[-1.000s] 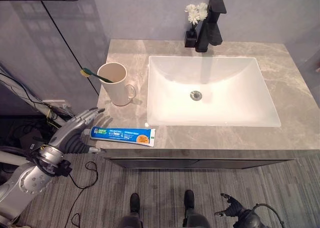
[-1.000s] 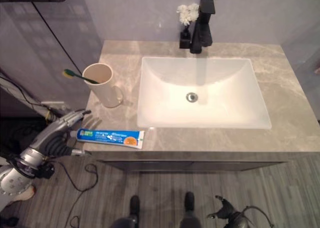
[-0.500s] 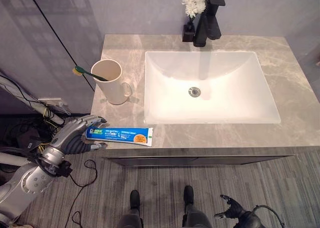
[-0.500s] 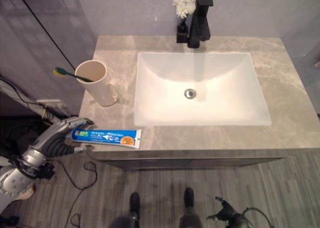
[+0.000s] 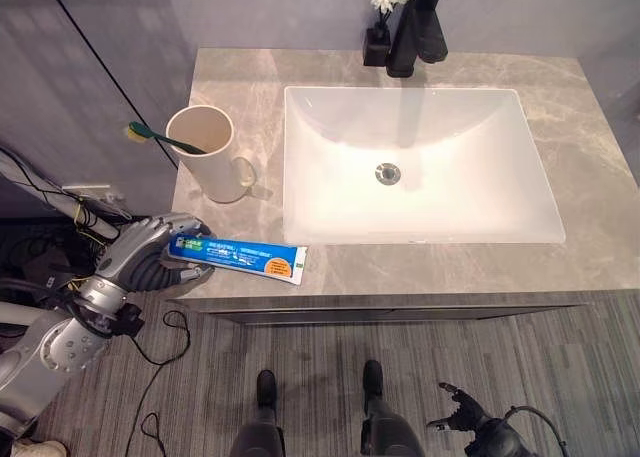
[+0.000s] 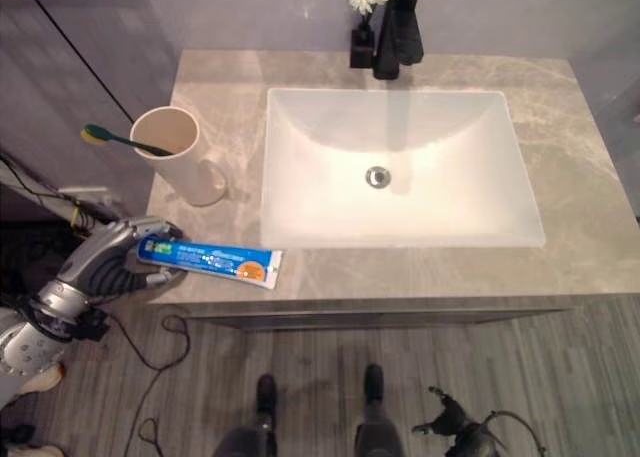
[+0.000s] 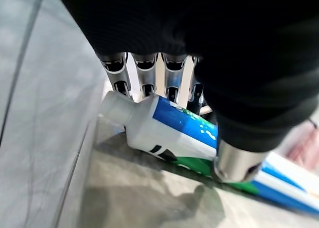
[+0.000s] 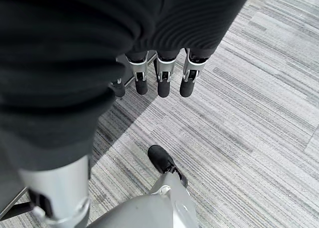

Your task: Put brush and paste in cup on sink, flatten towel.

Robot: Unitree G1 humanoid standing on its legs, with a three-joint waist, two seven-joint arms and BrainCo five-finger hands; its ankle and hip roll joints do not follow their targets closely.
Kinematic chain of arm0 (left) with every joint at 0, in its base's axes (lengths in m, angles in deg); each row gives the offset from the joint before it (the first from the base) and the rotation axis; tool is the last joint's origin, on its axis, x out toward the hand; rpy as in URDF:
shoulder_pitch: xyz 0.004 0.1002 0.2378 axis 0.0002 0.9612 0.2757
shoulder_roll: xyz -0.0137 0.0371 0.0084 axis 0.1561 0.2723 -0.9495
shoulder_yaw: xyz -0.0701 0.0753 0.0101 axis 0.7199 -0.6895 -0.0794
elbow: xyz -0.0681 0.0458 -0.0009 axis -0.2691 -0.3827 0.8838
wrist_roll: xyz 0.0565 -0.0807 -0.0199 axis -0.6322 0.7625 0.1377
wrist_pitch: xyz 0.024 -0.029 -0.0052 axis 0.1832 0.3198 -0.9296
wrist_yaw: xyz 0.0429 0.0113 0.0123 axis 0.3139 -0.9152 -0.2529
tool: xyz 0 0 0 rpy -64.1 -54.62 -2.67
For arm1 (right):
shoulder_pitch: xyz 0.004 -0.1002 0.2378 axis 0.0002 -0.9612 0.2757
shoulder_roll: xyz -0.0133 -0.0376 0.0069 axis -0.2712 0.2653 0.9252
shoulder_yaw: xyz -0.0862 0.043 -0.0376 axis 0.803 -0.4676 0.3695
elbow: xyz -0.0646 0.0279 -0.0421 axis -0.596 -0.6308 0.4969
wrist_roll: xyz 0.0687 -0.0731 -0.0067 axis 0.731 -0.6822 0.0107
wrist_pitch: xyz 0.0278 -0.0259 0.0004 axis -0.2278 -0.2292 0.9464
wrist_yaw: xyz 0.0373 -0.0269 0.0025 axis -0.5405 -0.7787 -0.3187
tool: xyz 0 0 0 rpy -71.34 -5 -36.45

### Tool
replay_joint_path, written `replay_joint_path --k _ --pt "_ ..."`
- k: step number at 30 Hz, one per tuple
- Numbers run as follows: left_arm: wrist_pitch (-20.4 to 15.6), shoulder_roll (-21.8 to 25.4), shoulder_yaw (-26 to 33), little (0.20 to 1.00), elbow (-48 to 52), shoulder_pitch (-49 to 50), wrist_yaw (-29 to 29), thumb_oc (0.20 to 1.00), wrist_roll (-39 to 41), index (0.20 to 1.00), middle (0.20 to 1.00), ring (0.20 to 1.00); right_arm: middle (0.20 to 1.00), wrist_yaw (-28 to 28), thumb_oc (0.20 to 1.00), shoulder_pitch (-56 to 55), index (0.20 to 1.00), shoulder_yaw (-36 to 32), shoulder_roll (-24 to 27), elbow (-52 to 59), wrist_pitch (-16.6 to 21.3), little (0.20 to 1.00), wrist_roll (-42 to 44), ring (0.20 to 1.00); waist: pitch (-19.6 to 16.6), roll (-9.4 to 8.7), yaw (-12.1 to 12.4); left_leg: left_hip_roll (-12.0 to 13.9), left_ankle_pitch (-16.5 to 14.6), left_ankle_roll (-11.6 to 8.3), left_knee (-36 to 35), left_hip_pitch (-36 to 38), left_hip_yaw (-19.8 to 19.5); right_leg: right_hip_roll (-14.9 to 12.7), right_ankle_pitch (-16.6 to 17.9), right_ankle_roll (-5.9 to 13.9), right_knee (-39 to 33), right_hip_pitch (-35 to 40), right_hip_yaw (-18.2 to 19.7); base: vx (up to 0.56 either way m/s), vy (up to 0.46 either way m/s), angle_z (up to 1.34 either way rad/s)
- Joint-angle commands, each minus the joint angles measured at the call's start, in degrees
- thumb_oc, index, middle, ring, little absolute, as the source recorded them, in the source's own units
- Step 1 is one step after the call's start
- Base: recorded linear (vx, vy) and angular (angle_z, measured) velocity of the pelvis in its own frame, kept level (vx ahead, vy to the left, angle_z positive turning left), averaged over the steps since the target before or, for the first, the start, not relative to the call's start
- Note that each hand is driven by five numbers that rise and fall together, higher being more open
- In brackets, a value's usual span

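Since my left hand (image 5: 150, 252) has its fingers and thumb curled round the cap end of the toothpaste tube (image 5: 240, 258), I'd firm that pinch before lifting, then tip it cap-down into the cup (image 5: 210, 153) just beyond. The tube is blue, white-capped, lying flat along the counter's (image 5: 420, 272) near left edge. A toothbrush (image 5: 158, 137) already leans in the cup. My right hand (image 8: 159, 76) hangs relaxed, holding nothing.
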Motion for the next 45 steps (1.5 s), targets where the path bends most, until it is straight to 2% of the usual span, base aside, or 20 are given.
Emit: replay_joint_path --k 1,4,5,6,7,8,12,16,20,27,29,34,36,41,45 --pt "-1.6 1.1 -2.9 0.514 -0.5 1.1 0.6 0.514 -4.2 0.514 0.514 0.514 1.0 1.3 1.0 0.4 1.0 0.9 2.7 1.0 1.1 1.0 0.6 1.0 -0.5 -1.84 -0.9 1.0 -0.6 0.07 3.3 -3.7 -0.9 -3.9 2.6 3.39 0.4 -2.3 2.5 0.0 0.0 0.0" --pt "-1.8 2.5 -3.9 0.448 -0.5 0.5 0.7 0.448 -6.0 0.448 0.448 0.448 1.0 1.7 1.0 0.5 1.0 0.7 2.8 0.4 1.3 1.0 0.6 1.0 -0.4 -1.84 -1.0 1.1 -0.5 0.06 3.3 -3.9 -0.8 -3.8 2.7 3.43 0.4 -2.6 2.7 -0.01 -0.002 -0.01" --pt "-2.0 3.3 -4.3 0.395 -0.4 0.3 0.9 0.395 -7.1 0.395 0.395 0.395 1.0 1.8 1.0 0.6 1.0 0.6 2.8 0.1 1.4 1.0 0.7 1.0 -0.4 -1.86 -1.0 1.2 -0.5 0.07 3.3 -3.9 -0.8 -3.7 2.7 3.42 0.4 -2.7 2.8 0.0 0.0 0.0" --pt "-2.4 4.4 -5.5 0.253 -0.9 -0.1 1.0 0.253 -9.0 0.253 0.253 0.253 1.0 2.1 1.0 0.7 1.0 0.5 2.8 -0.5 1.6 1.0 0.8 1.0 -0.5 -1.88 -1.2 1.3 -0.5 -0.01 3.2 -3.9 -0.7 -3.7 2.8 3.41 0.4 -2.7 2.9 0.02 -0.014 -0.04" --pt "-2.5 5.2 -5.9 0.253 -0.6 -0.3 1.2 0.253 -10.0 0.253 0.253 0.253 1.0 2.2 1.0 0.7 1.0 0.3 2.8 -0.9 1.6 1.0 0.8 1.0 -0.6 -1.83 -1.3 1.3 -0.5 -0.03 3.2 -3.7 -0.6 -3.7 2.7 3.4 0.4 -2.7 2.9 0.02 -0.01 -0.05" --pt "-2.7 5.6 -6.6 0.2 -0.9 -0.5 1.3 0.2 -10.9 0.2 0.2 0.2 1.0 2.3 1.0 0.8 1.0 0.2 2.6 -1.7 1.7 1.0 0.9 1.0 -0.8 -1.85 -1.4 1.4 -0.5 -0.05 3.1 -3.5 -0.6 -3.6 2.6 3.4 0.4 -2.5 2.9 0.03 -0.008 -0.04" --pt "-3.2 6.0 -9.3 0.2 -1.7 -2.0 1.7 0.2 -12.4 0.2 0.2 0.2 1.0 2.5 1.0 0.4 1.0 -0.9 2.1 -3.0 1.8 1.0 1.6 1.0 -1.6 -1.99 -1.7 1.7 -0.6 -0.24 2.7 -2.6 -0.4 -3.4 2.2 3.42 0.4 -1.9 3.0 0.03 -0.017 -0.08" --pt "-3.0 3.6 -10.9 0.2 -2.0 -3.9 1.5 0.2 -11.3 0.2 0.2 0.2 1.0 4.0 1.0 -0.3 1.0 -5.0 -0.4 -11.3 1.3 1.0 5.6 1.0 -4.2 -1.81 -1.5 2.2 -0.3 -0.73 0.7 -0.5 -0.7 -3.1 1.7 3.52 0.3 0.1 2.2 0.08 -0.032 0.0" --pt "-2.0 0.2 -11.1 0.2 -2.3 -8.8 -0.7 0.2 -10.8 0.2 0.2 0.2 1.0 5.7 1.0 -1.9 1.0 -15.8 -2.6 -20.6 0.5 1.0 15.6 1.0 -8.5 -1.32 -2.4 2.9 -0.5 -1.35 0.1 1.7 -1.5 -2.9 1.0 3.58 0.3 3.8 0.0 0.08 -0.033 0.14" --pt "-0.7 -2.7 -9.6 0.2 -2.3 -12.6 -2.0 0.2 -10.6 0.2 0.2 0.2 1.0 7.3 1.0 -2.0 1.0 -25.9 -1.4 -23.3 0.8 1.0 26.3 1.0 -11.4 -0.91 -3.4 3.2 -1.4 -1.55 0.1 5.3 -1.5 -2.5 -0.1 3.52 0.4 7.4 -0.5 0.04 -0.004 0.06" --pt "-0.3 -3.4 -8.4 0.2 -2.0 -14.6 -3.5 0.2 -11.8 0.2 0.2 0.2 1.0 8.7 1.0 -1.9 1.0 -29.1 -0.4 -18.8 2.2 1.0 30.6 1.0 -12.7 -0.91 -4.2 3.3 -1.5 -1.65 0.1 6.3 -1.1 -2.3 -0.4 3.42 0.3 8.3 -0.2 0.01 -0.004 -0.02" --pt "-0.3 -4.2 -7.6 0.2 -0.1 -18.3 -6.1 0.2 -14.3 0.2 0.2 0.2 1.0 12.7 1.0 -3.0 1.0 -33.2 1.9 -9.8 3.8 1.0 30.2 1.0 -13.8 -0.6 -5.2 3.5 -1.8 -1.76 0.1 7.4 -0.6 -2.2 -0.8 3.33 0.4 9.1 0.3 0.01 -0.003 -0.05" --pt "-0.2 -4.2 -6.5 0.2 2.4 -20.5 -8.1 0.2 -17.0 0.2 0.2 0.2 1.0 16.9 1.0 -5.0 1.0 -37.0 4.3 2.0 4.2 1.0 26.3 1.0 -14.4 -0.5 -6.2 3.6 -1.4 -1.73 0.1 7.7 -0.2 -2.2 -0.4 3.18 0.6 9.1 0.7 0.01 0.006 -0.06" --pt "-0.4 -3.6 -6.0 0.2 4.2 -24.5 -11.4 0.2 -21.6 0.2 0.2 0.2 1.0 23.5 1.0 -7.4 1.0 -43.6 7.3 14.3 3.5 1.0 17.7 1.0 -15.5 0.16 -7.2 3.7 -2.4 -1.68 0.1 8.7 -0.1 -2.1 -1.2 3.35 0.6 10.1 0.7 0.02 0.007 -0.03" --pt "1.1 -2.1 -4.5 0.2 4.8 -28.4 -14.2 0.2 -26.5 0.2 0.2 0.2 1.0 28.3 1.0 -8.6 1.0 -48.7 11.8 30.3 0.9 1.0 3.4 1.0 -16.3 0.67 -8.1 3.7 -2.6 -1.49 0.1 9.1 0.1 -2.1 -1.3 3.4 0.8 10.1 1.1 0.01 0.005 -0.01"
